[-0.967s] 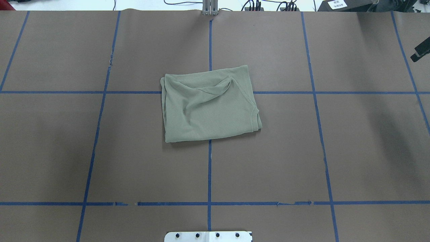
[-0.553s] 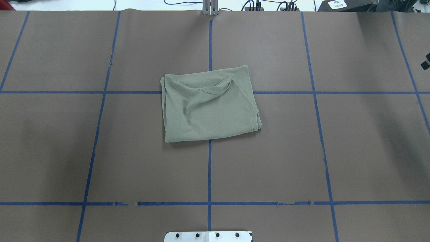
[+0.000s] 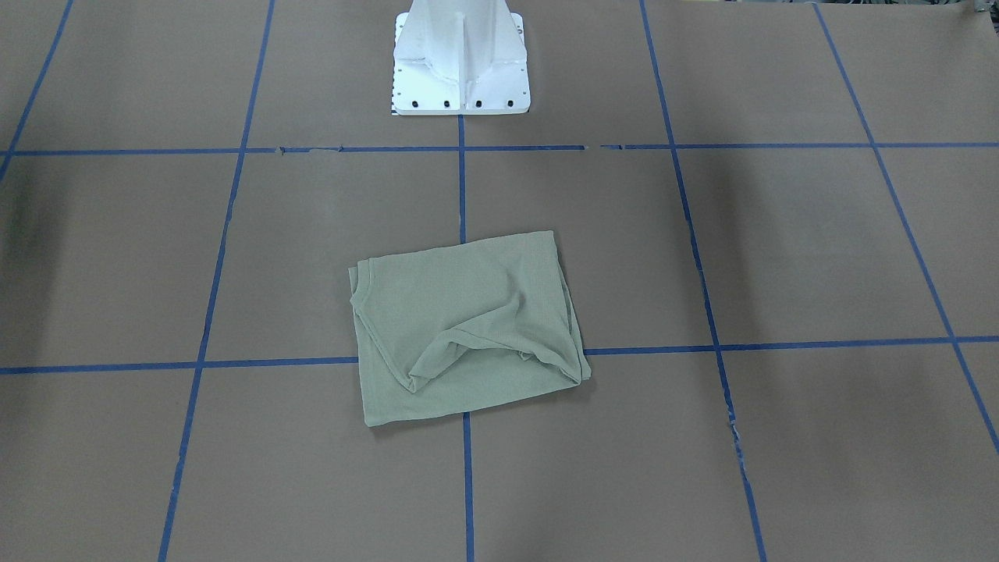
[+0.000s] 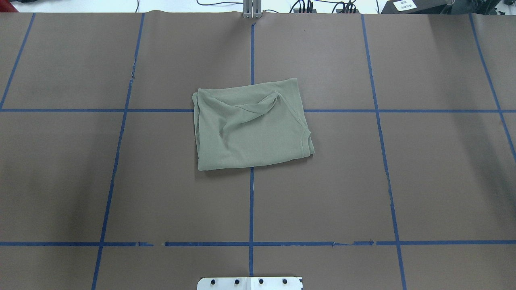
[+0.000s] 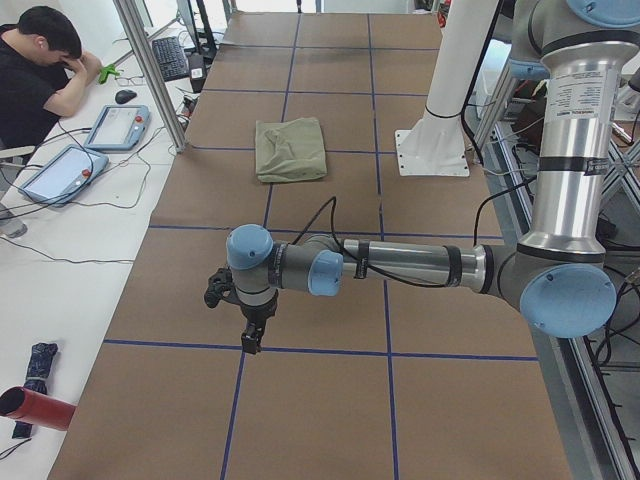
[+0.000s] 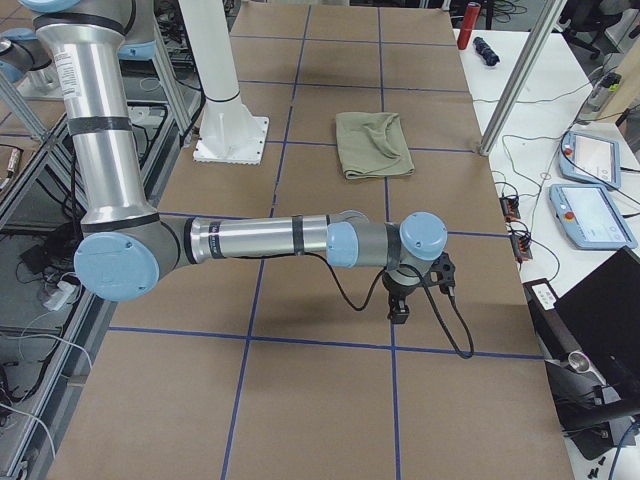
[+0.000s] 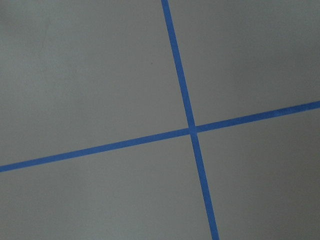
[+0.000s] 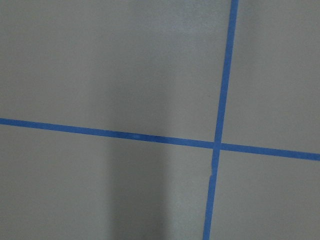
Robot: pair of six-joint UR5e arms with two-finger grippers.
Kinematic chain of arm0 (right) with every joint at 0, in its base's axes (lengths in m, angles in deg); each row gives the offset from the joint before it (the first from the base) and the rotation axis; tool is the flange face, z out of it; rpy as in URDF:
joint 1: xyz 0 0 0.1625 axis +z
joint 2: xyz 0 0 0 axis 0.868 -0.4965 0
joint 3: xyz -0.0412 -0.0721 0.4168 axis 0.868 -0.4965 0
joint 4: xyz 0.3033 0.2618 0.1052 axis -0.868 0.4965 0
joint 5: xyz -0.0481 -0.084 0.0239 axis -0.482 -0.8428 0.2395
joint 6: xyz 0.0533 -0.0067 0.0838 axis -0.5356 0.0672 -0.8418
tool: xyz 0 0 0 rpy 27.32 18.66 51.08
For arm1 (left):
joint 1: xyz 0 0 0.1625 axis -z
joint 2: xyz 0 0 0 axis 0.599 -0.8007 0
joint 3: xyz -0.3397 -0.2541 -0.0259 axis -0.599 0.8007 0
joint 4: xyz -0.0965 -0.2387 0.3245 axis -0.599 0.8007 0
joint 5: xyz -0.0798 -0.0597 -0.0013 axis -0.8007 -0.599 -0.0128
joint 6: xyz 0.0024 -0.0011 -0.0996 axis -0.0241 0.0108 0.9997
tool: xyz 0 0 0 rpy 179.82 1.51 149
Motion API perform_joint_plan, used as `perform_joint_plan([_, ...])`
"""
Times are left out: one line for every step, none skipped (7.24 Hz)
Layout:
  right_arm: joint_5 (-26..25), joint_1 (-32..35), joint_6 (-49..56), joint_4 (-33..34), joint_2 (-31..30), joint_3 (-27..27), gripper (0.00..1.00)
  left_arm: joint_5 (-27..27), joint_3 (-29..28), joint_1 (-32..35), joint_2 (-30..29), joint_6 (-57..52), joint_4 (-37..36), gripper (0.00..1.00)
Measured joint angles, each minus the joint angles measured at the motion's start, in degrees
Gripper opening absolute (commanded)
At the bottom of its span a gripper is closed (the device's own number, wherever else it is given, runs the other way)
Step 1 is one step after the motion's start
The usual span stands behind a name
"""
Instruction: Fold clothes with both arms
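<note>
The sage-green shirt (image 4: 250, 129) lies folded into a rough rectangle at the middle of the brown table, with a raised crease across its far half. It also shows in the front view (image 3: 460, 328) and in both side views (image 5: 290, 148) (image 6: 373, 143). No arm touches it. My left gripper (image 5: 252, 340) hangs over the table far to the left of the shirt, pointing down. My right gripper (image 6: 399, 310) hangs far to its right. Both show only in the side views, so I cannot tell whether they are open or shut. The wrist views show only brown table and blue tape.
The white pedestal (image 3: 460, 55) stands at the table's near edge in front of the shirt. Blue tape lines (image 4: 251, 201) divide the table (image 4: 363, 181) into squares. An operator (image 5: 40, 70) sits at a side desk with tablets (image 5: 115, 125).
A black part of the right arm at the overhead view's right edge has slid out of that view. The shirt has not moved.
</note>
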Motion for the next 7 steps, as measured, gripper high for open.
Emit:
perform_joint_plan([-0.2,1.2,0.0,0.6,-2.1,1.3,1.00,-0.6,0.3,0.0,0.8,-1.6,-0.5,1.00])
perform_joint_plan([-0.4,1.9,-0.1,0.7,-5.1,3.0,1.00,-0.8,0.4,0.0,1.1,-2.2,-0.6,1.00])
perform_joint_plan([-0.7,2.4,-0.7,0.3,-8.0,4.4,1.00,-0.9,0.5,0.0,1.1,-2.5,-0.7,1.00])
perform_joint_plan([-1.3,2.7,-1.7,0.0,-10.1,5.7,1.00,-0.9,0.7,0.0,1.1,-2.5,-0.7,1.00])
perform_joint_plan([-1.9,2.8,-2.7,-0.7,-11.7,6.8,1.00,-1.0,1.0,0.0,1.1,-2.5,-0.7,1.00])
perform_joint_plan([-2.3,2.8,-3.8,-1.7,-12.7,7.4,1.00,-1.0,1.2,0.0,1.1,-2.5,-0.8,1.00])
perform_joint_plan([-2.5,2.8,-5.1,-2.8,-13.1,7.7,1.00,-0.9,1.3,0.0,1.1,-2.5,-0.8,1.00])
